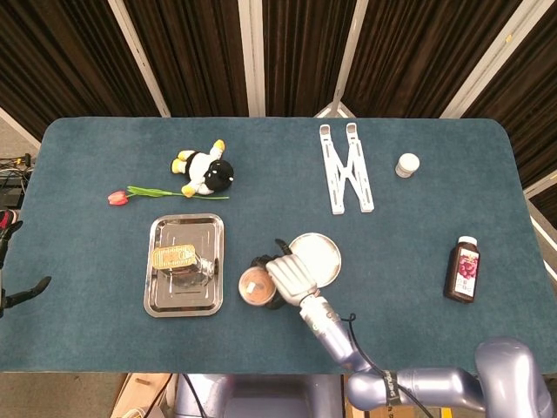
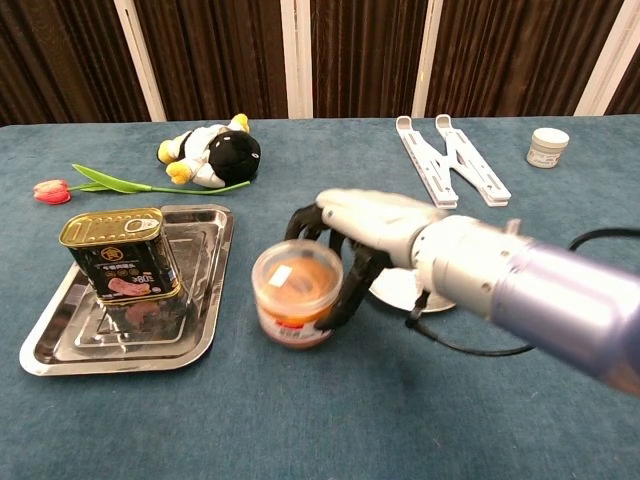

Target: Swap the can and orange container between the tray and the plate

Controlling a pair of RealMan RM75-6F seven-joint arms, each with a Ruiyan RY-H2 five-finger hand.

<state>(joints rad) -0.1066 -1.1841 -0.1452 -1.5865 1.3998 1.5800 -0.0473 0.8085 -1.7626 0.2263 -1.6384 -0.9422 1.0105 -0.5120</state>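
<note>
A gold-topped can (image 1: 178, 259) (image 2: 115, 255) stands upright in the steel tray (image 1: 165, 300) (image 2: 60, 350) at the left. My right hand (image 1: 291, 277) (image 2: 375, 225) grips the orange container (image 1: 255, 284) (image 2: 293, 285) from its right side, fingers wrapped around its wall. The container is upright over the cloth between the tray and the white plate (image 1: 324, 254) (image 2: 395, 290); I cannot tell whether it touches the table. The plate is bare and partly hidden behind my hand and wrist. My left hand shows only at the left edge of the head view.
At the back left lie a penguin plush (image 1: 204, 170) and a tulip (image 1: 144, 193). A white folding stand (image 1: 348, 165) and a small white jar (image 1: 407, 165) sit at the back right. A dark juice bottle (image 1: 464, 268) stands near the right edge.
</note>
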